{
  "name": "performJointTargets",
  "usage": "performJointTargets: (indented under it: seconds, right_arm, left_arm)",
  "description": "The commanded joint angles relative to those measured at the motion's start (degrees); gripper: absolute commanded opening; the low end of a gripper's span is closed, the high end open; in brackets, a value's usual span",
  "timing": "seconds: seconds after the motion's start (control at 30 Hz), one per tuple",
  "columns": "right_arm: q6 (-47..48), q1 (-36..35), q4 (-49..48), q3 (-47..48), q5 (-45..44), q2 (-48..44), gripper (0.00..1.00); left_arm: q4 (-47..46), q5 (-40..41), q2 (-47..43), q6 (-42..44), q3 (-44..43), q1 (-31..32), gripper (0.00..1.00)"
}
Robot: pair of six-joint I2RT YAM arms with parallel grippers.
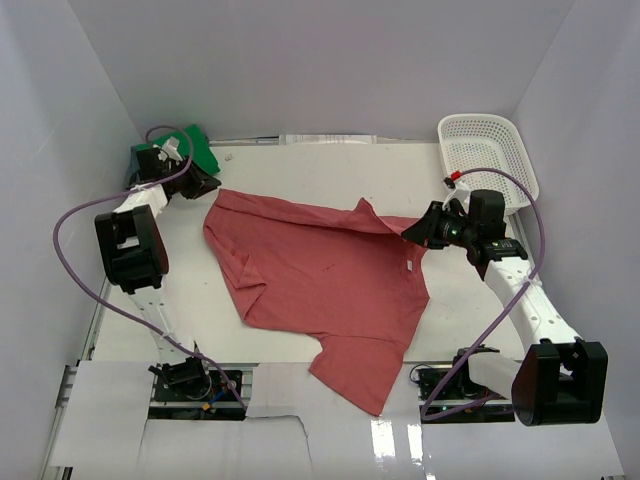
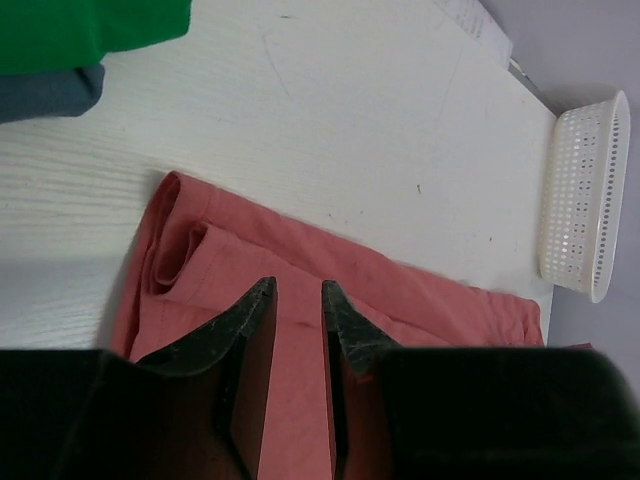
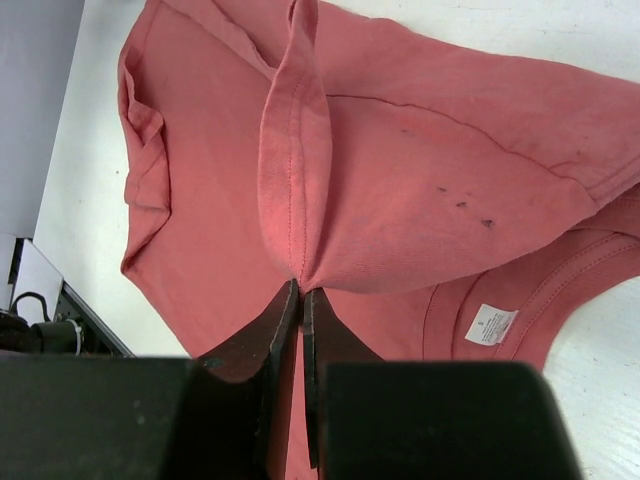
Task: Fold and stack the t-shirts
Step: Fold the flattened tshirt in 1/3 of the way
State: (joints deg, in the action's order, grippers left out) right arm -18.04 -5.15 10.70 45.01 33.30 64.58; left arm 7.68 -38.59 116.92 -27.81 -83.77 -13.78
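By the green t-shirt (image 1: 205,150) far left, the left gripper (image 2: 298,295) stands narrowly open above a corner of the brick-red t-shirt (image 1: 330,275), holding nothing. The right gripper (image 3: 301,292) pinches a raised fold near its collar; pulling single-handed could drag and bunch the cloth

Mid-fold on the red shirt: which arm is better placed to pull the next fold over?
Right. The right gripper is shut on a raised fold of the red shirt. The left gripper stands open above the shirt's far left corner, holding nothing.
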Motion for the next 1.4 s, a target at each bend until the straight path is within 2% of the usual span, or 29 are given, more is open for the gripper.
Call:
performJointTargets:
  seconds: [0.0,0.33,0.5,0.87,1.07,1.37]
  right_arm:
    - [-0.5,-0.4,-1.6,-0.2,1.0,-1.3,0.08]
    - [-0.6,-0.7,-2.3,-0.4,1.0,-0.2,0.08]
    - [-0.6,-0.8,-2.5,-0.5,1.1,0.0,0.08]
    - [-0.9,-1.0,-2.9,-0.5,1.5,0.5,0.08]
    - [-0.8,-1.0,-3.1,-0.9,1.7,0.6,0.08]
    - [-0.9,-1.0,-3.5,-1.2,1.9,0.6,0.08]
  left_arm:
    - [3.7,0.5,0.9,1.6,-4.2,0.0,0.35]
    - [12.0,8.7,5.8,3.1,-12.7,3.3,0.35]
    - [14.5,10.2,8.1,4.7,-16.2,4.6,0.4]
    - [16.9,14.8,9.3,6.8,-16.0,5.6,0.4]
    - [17.2,16.8,8.8,7.0,-15.0,5.5,0.46]
    - [17.9,18.2,9.5,7.7,-15.1,5.6,0.45]
